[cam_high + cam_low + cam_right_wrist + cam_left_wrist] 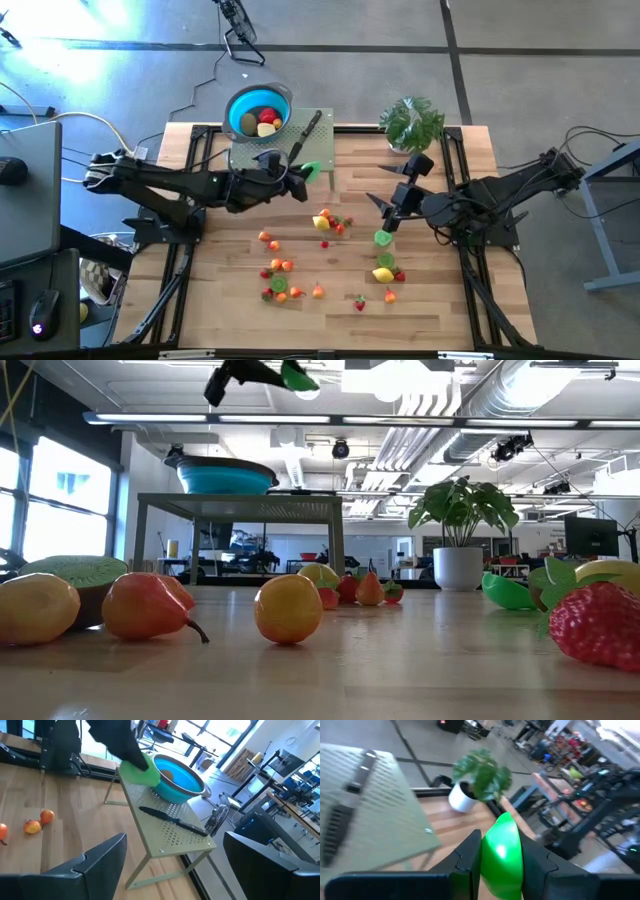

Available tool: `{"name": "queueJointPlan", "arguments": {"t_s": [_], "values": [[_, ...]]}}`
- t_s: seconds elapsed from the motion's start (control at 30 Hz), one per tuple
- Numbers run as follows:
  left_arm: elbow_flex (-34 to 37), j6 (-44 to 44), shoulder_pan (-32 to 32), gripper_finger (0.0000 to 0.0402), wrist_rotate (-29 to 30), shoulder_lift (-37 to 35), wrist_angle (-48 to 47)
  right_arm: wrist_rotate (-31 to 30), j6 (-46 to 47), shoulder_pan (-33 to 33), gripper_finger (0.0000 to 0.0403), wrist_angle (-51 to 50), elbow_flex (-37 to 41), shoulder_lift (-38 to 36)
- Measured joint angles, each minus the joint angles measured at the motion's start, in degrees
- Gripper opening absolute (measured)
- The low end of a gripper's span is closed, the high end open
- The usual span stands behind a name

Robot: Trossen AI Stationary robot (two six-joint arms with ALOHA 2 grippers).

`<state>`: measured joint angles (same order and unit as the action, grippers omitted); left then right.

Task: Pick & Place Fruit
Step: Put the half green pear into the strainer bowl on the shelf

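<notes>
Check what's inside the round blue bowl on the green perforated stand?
The blue bowl holds several fruit pieces: red, yellow and brown ones show from above. Anything beneath them is covered, and the bowl's floor is mostly hidden.

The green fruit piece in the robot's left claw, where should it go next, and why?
Probably toward the blue bowl. The left gripper is shut on the green fruit piece and hangs by the corner of the small green stand, not over the bowl. The bowl sits on that stand's far end with some fruit already inside. The right gripper waits open over the table.
</notes>
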<state>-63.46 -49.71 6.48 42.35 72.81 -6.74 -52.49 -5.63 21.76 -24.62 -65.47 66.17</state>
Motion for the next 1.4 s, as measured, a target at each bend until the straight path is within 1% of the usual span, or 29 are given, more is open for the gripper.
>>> {"name": "queueJointPlan", "arguments": {"t_s": [0.1,0.23,0.47,0.57,0.77,1.1,1.33,1.4], "values": [[0.0,0.5,-2.0,0.0086,-0.2,-1.4,-1.8,0.0,0.0,-0.3,0.0325,0.0,0.0,0.0],[0.0,2.6,-5.1,0.0086,-1.9,-2.9,-3.4,-0.1,0.1,-1.8,0.0325,0.0,0.0,0.0],[0.0,7.1,-11.9,0.0086,-6.7,-4.7,-3.9,-0.1,1.4,-5.2,0.0325,0.0,0.0,0.0],[0.0,8.6,-14.9,0.0086,-8.6,-5.7,-5.5,-0.1,1.4,-6.7,0.0325,0.0,0.0,0.0],[0.0,9.2,-20.6,0.0093,-11.7,-7.1,-8.9,-0.1,1.5,-9.5,0.0325,0.0,0.0,0.0],[0.0,11.3,-28.4,0.0092,-13.6,-7.2,-14.9,0.0,1.6,-12.8,0.0325,0.0,0.0,0.0],[0.0,13.9,-33.2,0.0092,-13.9,-7.2,-15.4,0.0,2.5,-14.4,0.0325,0.0,0.0,0.0],[0.0,14.6,-34.7,0.0092,-14.8,-7.2,-15.8,0.0,3.0,-15.0,0.0325,-0.1,0.0,0.0]]}}
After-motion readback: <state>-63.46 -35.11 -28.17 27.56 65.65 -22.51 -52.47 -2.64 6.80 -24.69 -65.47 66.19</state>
